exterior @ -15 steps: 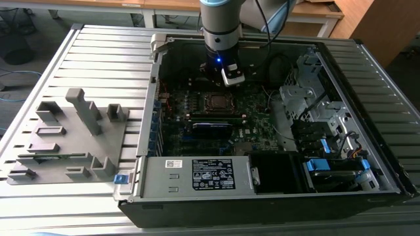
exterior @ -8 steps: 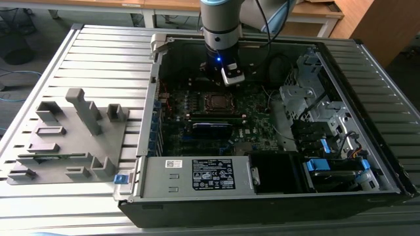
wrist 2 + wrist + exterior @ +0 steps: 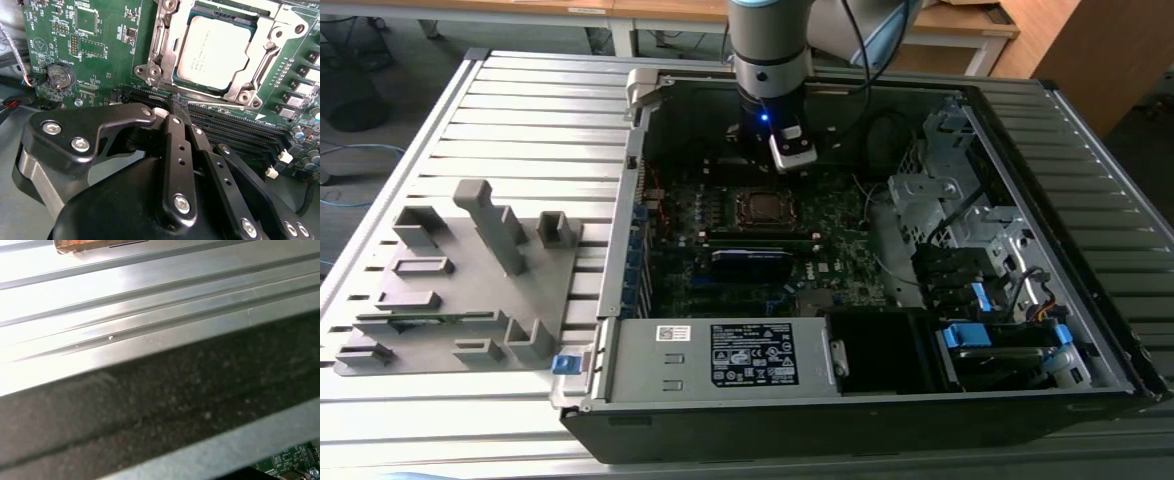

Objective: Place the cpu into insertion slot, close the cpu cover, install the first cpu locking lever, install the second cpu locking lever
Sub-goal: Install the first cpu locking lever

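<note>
The cpu [image 3: 212, 50], a silver-grey square chip, lies in the insertion slot [image 3: 761, 206] on the green motherboard [image 3: 100, 65]. The cpu cover [image 3: 165, 50] lies flat around it, its window framing the chip. A thin metal lever [image 3: 225, 105] runs along the cover's edge nearest the memory slots. My gripper [image 3: 180, 102] is shut, its black fingers pressed together with nothing visible between them. The tips sit at that lever's end, beside the cover's corner. In the exterior view my gripper [image 3: 790, 160] hangs inside the case, just beyond the socket.
Long black memory slots [image 3: 235, 132] run beside the socket. A coin battery [image 3: 60, 77] sits on the board. The case [image 3: 720, 355] holds a drive cage and cables on the exterior view's right. A grey fixture [image 3: 467, 280] stands on the slatted table [image 3: 150, 295].
</note>
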`<action>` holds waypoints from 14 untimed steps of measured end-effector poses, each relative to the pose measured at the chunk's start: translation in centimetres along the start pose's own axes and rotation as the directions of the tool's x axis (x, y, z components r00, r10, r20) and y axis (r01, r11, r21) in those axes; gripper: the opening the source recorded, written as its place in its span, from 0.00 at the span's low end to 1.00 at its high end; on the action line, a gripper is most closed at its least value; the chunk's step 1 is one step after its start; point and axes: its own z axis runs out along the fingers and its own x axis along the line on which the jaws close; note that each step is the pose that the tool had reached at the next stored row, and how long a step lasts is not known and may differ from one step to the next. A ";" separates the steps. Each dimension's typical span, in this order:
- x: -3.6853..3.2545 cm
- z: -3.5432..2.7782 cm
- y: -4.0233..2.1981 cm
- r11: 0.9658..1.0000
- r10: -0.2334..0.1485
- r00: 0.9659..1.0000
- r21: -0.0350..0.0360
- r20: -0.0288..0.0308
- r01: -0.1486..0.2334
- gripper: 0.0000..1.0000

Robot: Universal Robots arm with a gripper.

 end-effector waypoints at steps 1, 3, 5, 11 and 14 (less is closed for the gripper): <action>-0.01 -0.04 0.02 1.000 0.001 1.000 0.000 0.000 -0.001 0.11; -0.01 -0.08 0.04 1.000 0.003 1.000 0.000 0.001 -0.003 0.11; 0.00 -0.08 0.04 1.000 0.004 1.000 0.000 0.001 -0.004 0.11; 0.01 -0.09 0.06 1.000 0.008 1.000 0.000 0.001 -0.008 0.11; 0.04 -0.10 0.06 1.000 0.010 1.000 -0.002 0.001 -0.010 0.11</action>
